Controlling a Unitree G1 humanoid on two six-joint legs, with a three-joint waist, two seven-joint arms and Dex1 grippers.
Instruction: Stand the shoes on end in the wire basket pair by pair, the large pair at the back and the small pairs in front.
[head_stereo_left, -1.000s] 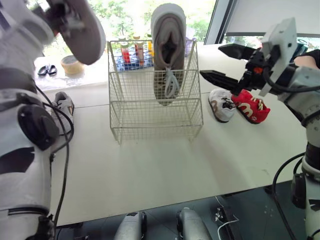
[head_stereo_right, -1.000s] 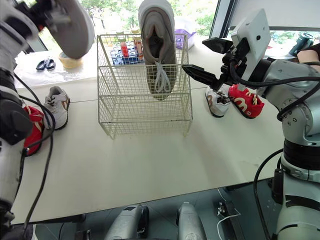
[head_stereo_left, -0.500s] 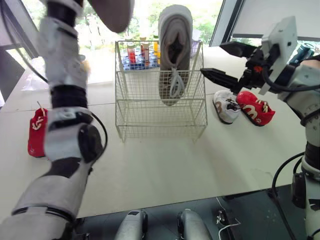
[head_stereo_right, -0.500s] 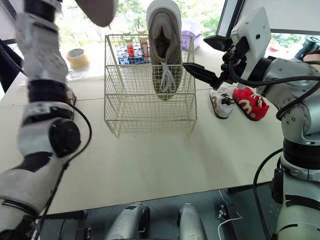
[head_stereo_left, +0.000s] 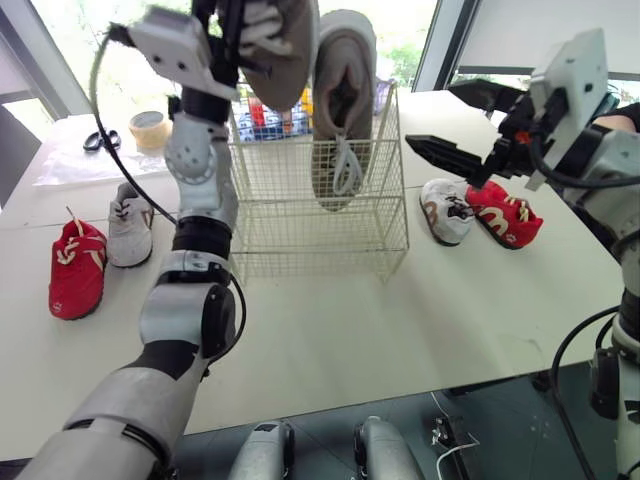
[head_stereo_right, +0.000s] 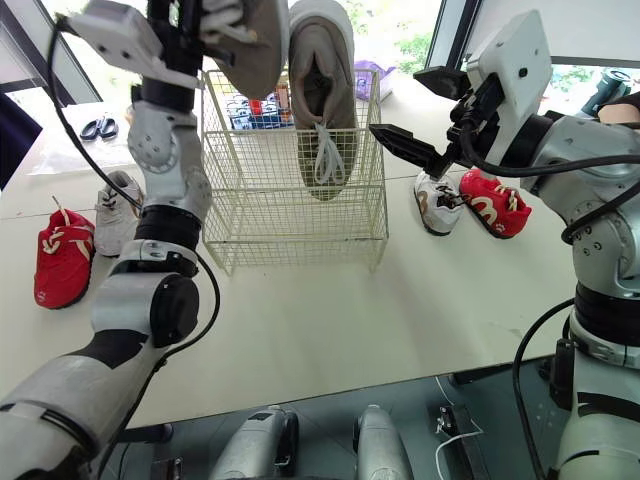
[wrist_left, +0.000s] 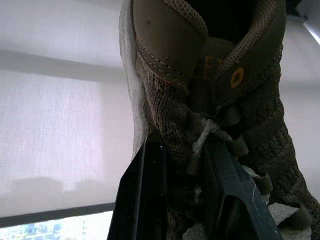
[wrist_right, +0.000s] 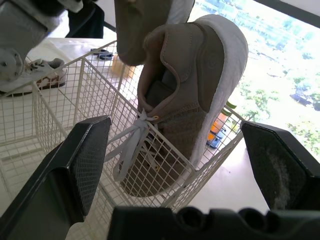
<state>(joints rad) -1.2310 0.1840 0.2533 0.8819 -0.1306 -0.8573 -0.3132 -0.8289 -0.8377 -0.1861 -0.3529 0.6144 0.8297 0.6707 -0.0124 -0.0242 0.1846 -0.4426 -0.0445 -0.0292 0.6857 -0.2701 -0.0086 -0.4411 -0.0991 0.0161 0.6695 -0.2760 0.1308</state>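
- While held above the far left of the wire basket (head_stereo_left: 320, 215), the left gripper (wrist_left: 177, 155) was clamped on a large tan shoe (head_stereo_left: 280, 40).
- Second large shoe (head_stereo_left: 342, 100) stood on end at the basket's far side.
- Right gripper (head_stereo_left: 430, 114) hung right of the basket, fingers spread wide, empty.

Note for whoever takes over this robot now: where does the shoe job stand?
Left pincer: shut on a large brown knit shoe, raised above the white wire basket's left side.
Right pincer: open, hovering right of the basket.
Done: the matching large brown shoe stands on end at the back right.
Left: seat the held shoe beside it, then the small pairs in front: left red shoe, grey shoe, white shoe and right red shoe lie on the table.
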